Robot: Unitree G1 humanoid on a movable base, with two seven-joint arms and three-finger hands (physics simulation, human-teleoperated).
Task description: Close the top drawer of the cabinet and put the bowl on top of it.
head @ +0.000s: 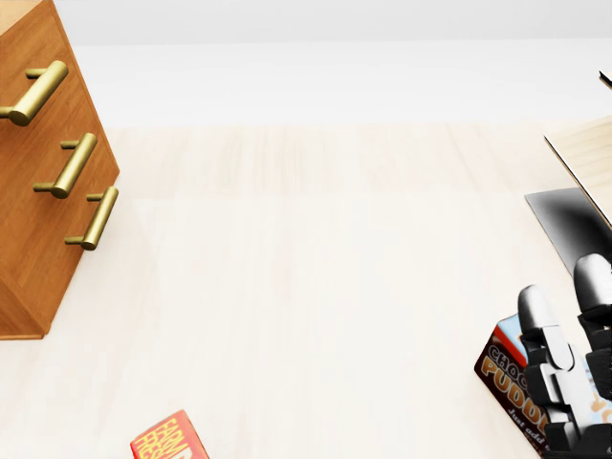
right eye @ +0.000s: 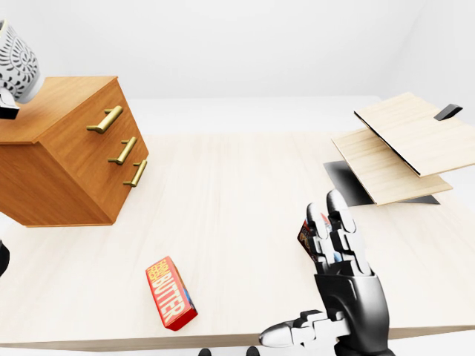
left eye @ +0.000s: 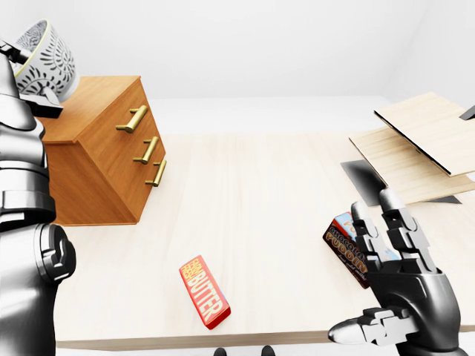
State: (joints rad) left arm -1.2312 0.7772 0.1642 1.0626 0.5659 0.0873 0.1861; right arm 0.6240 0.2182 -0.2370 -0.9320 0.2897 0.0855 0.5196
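Carrying: bowl [left eye: 46,53] hung tilted above cabinet [left eye: 104,152] top's edge | left hand [left eye: 43,102] fingers hidden, I could not tell grip | right hand [left eye: 397,274] fingers spread, empty | risk: off-edge release would drop bowl.

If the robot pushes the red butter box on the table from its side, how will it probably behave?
The butter box lies flat on its broad face on the table, so it would likely slide, not roll or tip. Its straight edges and sharp corners suggest stiff card.
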